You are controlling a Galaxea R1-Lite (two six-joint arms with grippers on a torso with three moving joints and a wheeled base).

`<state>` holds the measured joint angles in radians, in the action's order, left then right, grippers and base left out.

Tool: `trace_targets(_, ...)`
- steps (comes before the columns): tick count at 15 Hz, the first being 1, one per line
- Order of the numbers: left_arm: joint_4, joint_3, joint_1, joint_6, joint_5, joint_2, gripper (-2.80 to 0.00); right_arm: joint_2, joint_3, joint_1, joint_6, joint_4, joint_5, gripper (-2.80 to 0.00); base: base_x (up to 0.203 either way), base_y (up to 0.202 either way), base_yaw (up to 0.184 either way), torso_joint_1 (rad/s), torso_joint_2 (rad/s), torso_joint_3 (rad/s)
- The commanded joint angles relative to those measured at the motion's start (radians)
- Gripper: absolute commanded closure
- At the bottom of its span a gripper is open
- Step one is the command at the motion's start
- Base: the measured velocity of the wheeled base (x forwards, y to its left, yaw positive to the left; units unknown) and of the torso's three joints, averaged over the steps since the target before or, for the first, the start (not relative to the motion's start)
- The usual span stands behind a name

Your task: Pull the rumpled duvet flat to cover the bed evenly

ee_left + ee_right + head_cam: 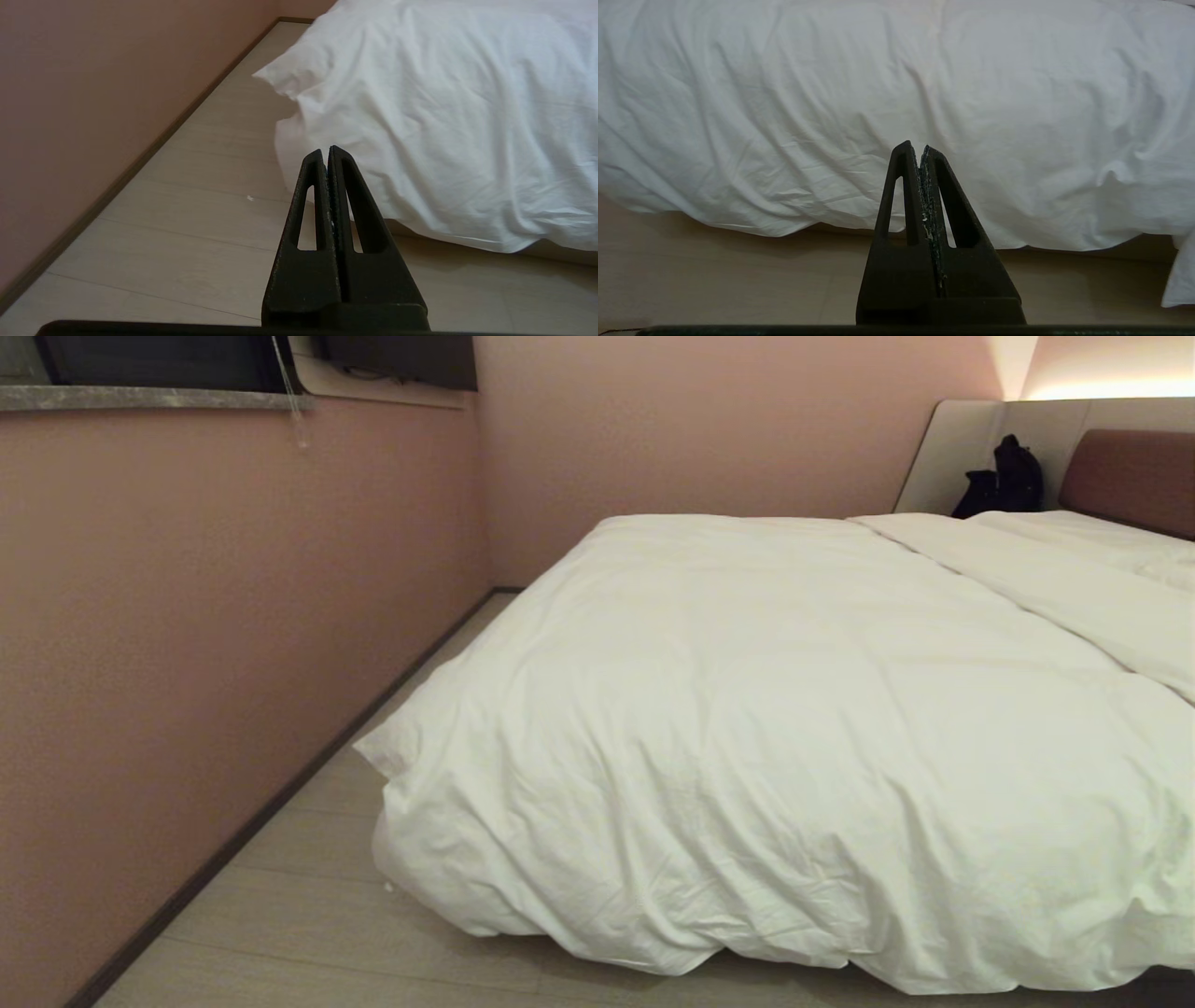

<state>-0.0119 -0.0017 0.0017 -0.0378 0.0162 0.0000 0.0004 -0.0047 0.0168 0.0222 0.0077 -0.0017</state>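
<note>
Fig.: head view w/ both wrist views, read left to right.

Far left: pink wall and dark skirting, then a strip of pale wood floor.

Left end effector: not in the head view; in its own wrist view it hangs over the floor, short of the bed's near-left corner, fingers pressed together w/ nothing between them.

Centre: the duvet lies over the bed, spread across approx. the full width seen. Its near-left corner juts out past the mattress edge; the foot edge droops almost to the floor. The top surface looks mostly smooth; creases gather along the hanging front edge.

Right end effector: also outside the head view; its wrist view shows it facing the hanging foot edge, apart from the cloth, fingers closed and empty.

Far right: a folded band of duvet runs across near the pillow end, below the reddish headboard; a black bag sits by the pale surround.

Progress (judgement): cover appears largely in place. What may be left: evening the overhang at the near-left corner and smoothing foot-edge wrinkles. The bed's right side is out of frame, so evenness there can't be told. No grasp yet made.
</note>
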Motion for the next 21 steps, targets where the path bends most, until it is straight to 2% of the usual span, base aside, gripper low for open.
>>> trace_targets(1, 0.000, 0.000, 0.000, -0.001, 0.001, 0.000, 0.00, 0.000, -0.001, 0.000, 0.001, 0.000, 0.000, 0.00, 0.000, 0.197, 0.000, 0.002, 0.00, -0.002)
trace_targets(21, 0.000, 0.000, 0.001, -0.001, 0.001, 0.000, 0.00, 0.000, 0.000, 0.000, 0.001, 0.000, 0.000, 0.00, 0.000, 0.198, -0.001, 0.002, 0.00, 0.002)
